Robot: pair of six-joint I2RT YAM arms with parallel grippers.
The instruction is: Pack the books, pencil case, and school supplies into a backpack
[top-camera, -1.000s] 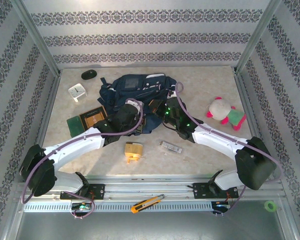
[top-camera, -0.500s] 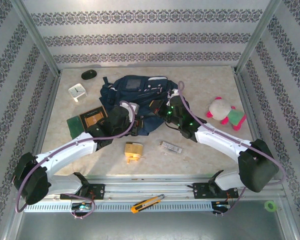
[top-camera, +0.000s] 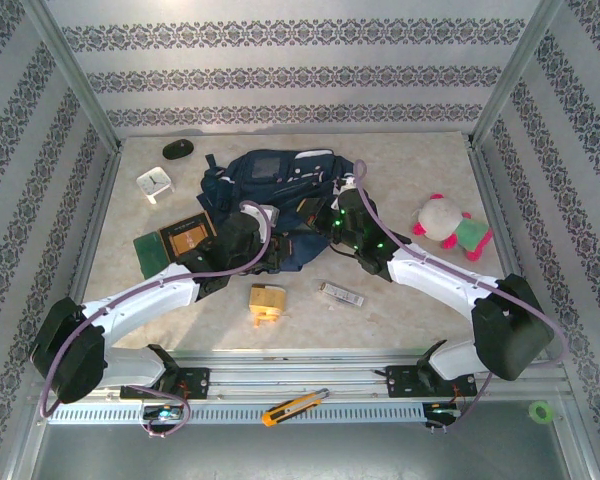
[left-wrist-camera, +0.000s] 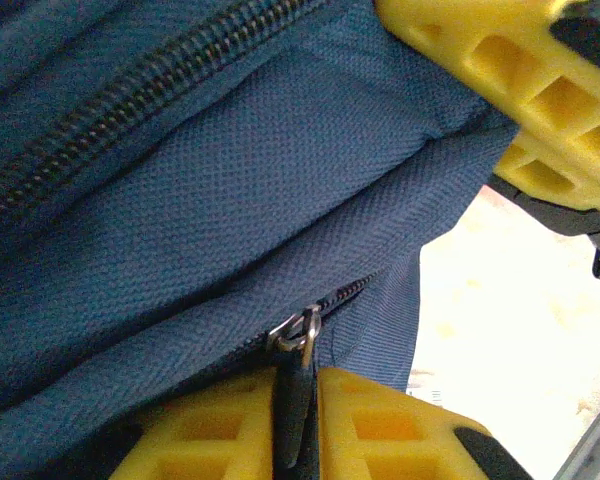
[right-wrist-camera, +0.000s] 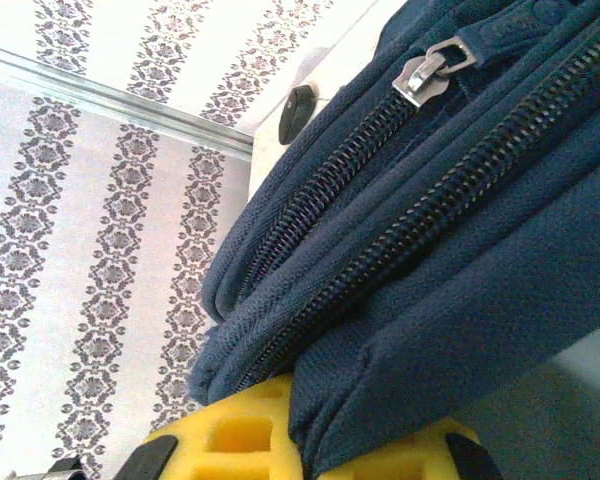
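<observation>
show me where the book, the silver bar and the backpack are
book [top-camera: 187, 236], top external view, on its dark front cover
silver bar [top-camera: 341, 293], top external view, on its middle
backpack [top-camera: 265, 165], top external view, on its front pocket patch

Backpack [left-wrist-camera: 230, 180]: navy woven cloth, matt, coarse grain.
Zips [right-wrist-camera: 380, 150]: dark, dull teeth.
Pull [right-wrist-camera: 420, 75]: bright metal, glossy.
Left fingers [left-wrist-camera: 500, 70]: yellow plastic, matt, with moulded hollows.
Table [top-camera: 400, 170]: pale marbled surface, smooth.
Plush toy [top-camera: 450, 225]: fuzzy pile cloth.
</observation>
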